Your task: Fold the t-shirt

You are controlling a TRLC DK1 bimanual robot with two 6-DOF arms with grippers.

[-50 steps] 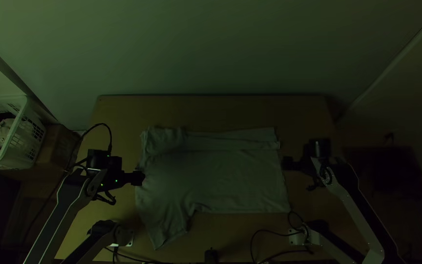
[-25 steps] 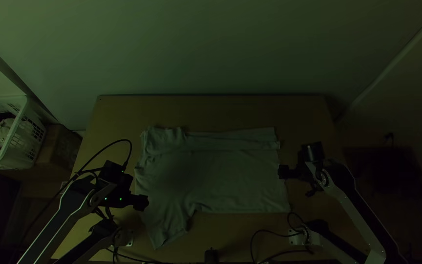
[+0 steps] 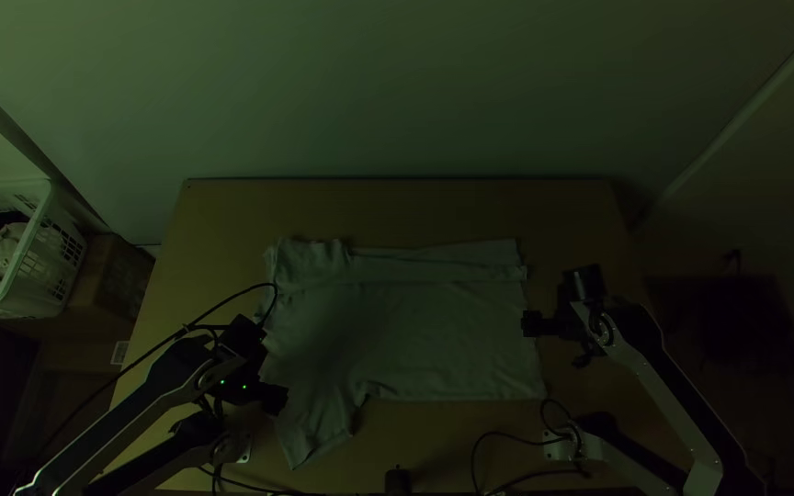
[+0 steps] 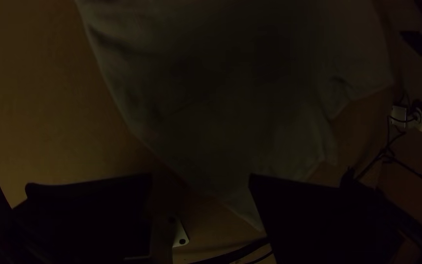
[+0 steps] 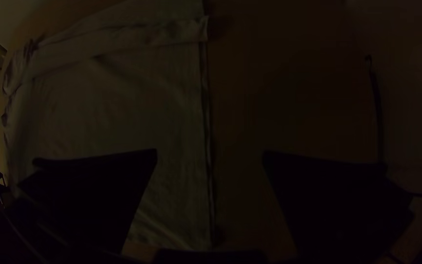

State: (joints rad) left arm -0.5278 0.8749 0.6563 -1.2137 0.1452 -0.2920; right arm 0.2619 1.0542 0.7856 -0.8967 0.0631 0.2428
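The t-shirt [image 3: 425, 340] lay on the table [image 3: 397, 207], its far side folded over. The left gripper [image 3: 279, 400] stood wide apart by the shirt's near sleeve [image 3: 312, 436], the right gripper [image 3: 527, 323] wide apart at its hem [image 3: 537, 367]. The left had moved farther towards the sleeve's end.

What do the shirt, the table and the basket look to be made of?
Shirt: soft matte fabric, probably cotton knit, given its fine creases and limp edges.
Table: wood or wood-look board, judging by its flat tan surface.
Basket: likely moulded plastic, pale, with slotted walls.
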